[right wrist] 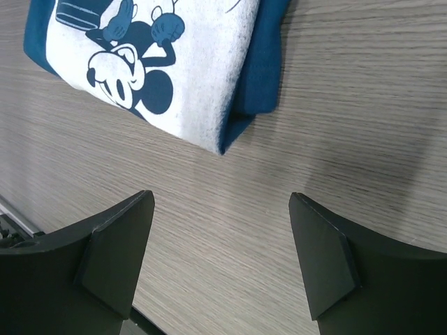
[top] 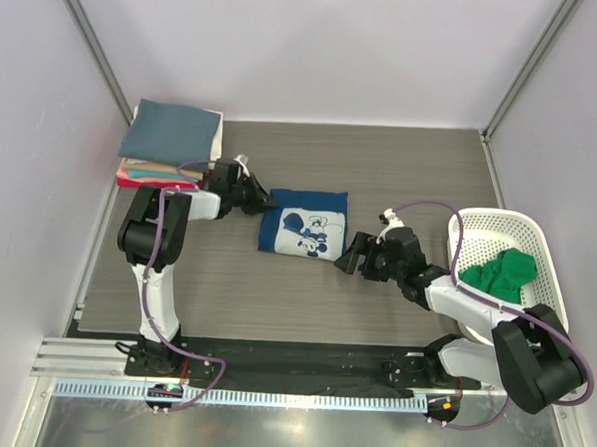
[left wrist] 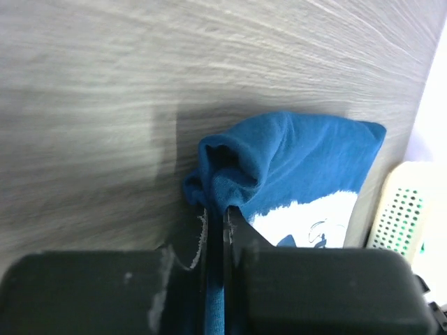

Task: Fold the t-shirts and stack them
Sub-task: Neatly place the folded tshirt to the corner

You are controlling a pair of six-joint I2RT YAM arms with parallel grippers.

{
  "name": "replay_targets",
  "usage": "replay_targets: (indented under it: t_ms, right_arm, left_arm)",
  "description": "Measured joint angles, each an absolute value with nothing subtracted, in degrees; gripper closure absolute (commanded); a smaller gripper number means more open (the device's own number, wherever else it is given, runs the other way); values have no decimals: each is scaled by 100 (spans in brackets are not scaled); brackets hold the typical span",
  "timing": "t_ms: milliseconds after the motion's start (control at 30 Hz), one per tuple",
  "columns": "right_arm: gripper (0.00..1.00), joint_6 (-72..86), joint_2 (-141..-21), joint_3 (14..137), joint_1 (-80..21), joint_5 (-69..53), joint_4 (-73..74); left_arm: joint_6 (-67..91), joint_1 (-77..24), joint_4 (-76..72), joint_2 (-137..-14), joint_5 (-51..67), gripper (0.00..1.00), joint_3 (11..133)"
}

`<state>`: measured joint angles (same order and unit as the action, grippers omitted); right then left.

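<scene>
The navy blue t-shirt [top: 303, 224] with its white cartoon print lies folded in the middle of the table. My left gripper [top: 265, 200] is shut on its left edge, and blue cloth [left wrist: 293, 153] bunches up between the jaws of that gripper [left wrist: 215, 216]. My right gripper [top: 349, 261] hovers open just right of the shirt's near right corner [right wrist: 160, 56], with only bare table between the fingers of this gripper [right wrist: 222, 199]. A bright green t-shirt [top: 501, 274] lies crumpled in the basket. A stack of folded t-shirts [top: 171, 142], slate-blue on top, sits at the far left corner.
The white mesh basket [top: 499, 216] stands at the table's right edge, and part of the basket [left wrist: 401, 216] also shows in the left wrist view. Pale walls close in the table on three sides. The arms' bases sit on a rail [top: 270, 382] at the near edge.
</scene>
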<state>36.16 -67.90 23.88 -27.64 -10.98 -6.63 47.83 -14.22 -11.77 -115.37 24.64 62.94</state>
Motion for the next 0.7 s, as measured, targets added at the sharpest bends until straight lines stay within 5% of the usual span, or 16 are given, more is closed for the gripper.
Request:
replay_targets:
  t_ms: [700]
  right_arm:
    - [15, 4093, -5105, 972, -1822, -1857, -1892]
  left_arm:
    - [3194, -746, 1417, -10825, 2812, 100, 8562]
